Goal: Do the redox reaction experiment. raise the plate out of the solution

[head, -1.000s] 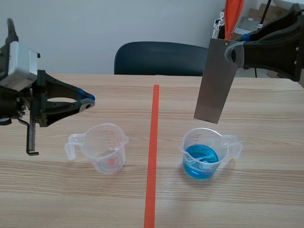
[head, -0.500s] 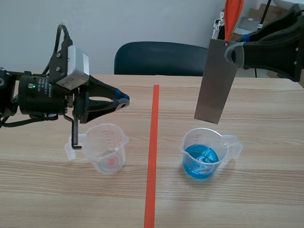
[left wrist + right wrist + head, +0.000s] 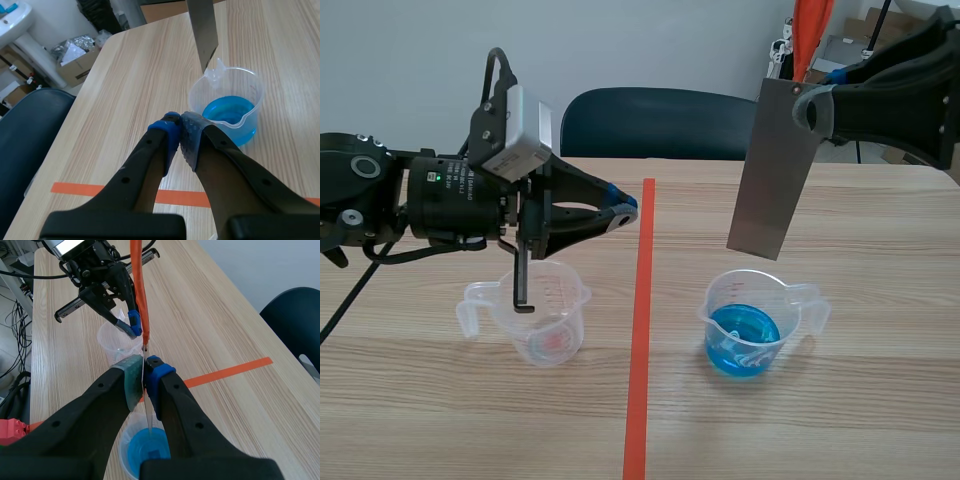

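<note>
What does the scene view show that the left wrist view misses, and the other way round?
Only the scene view shows the right claw pinching the metal plate near its top, and most of the left arm. Only the left wrist view shows something blue on the white sink beyond the table. Both show the plate's lower end hanging above the cup of blue liquid, clear of it, and the shut left claw.

Before me, a pale wood-grain surface with a red-marked clear plastic jug and, well apart, a clear plastic jug of blue liquid.
</note>
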Action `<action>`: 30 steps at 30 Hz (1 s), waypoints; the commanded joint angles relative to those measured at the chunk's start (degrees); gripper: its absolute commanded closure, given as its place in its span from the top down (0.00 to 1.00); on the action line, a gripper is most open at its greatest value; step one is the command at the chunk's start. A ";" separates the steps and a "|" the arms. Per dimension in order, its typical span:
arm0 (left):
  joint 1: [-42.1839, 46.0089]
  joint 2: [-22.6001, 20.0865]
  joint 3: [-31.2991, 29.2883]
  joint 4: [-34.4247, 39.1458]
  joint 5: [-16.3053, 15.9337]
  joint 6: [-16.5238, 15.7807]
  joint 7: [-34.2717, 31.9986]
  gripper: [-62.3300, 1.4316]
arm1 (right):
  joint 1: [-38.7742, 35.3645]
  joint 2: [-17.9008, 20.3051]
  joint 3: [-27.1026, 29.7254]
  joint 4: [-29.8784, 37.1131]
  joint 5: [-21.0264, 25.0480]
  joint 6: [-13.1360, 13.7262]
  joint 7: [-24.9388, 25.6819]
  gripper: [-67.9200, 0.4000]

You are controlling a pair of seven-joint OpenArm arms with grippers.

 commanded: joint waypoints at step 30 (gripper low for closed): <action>-0.57 1.88 2.97 -4.00 -10.49 -2.82 3.91 0.07 | 0.85 0.90 0.81 0.44 1.05 0.44 0.87 0.01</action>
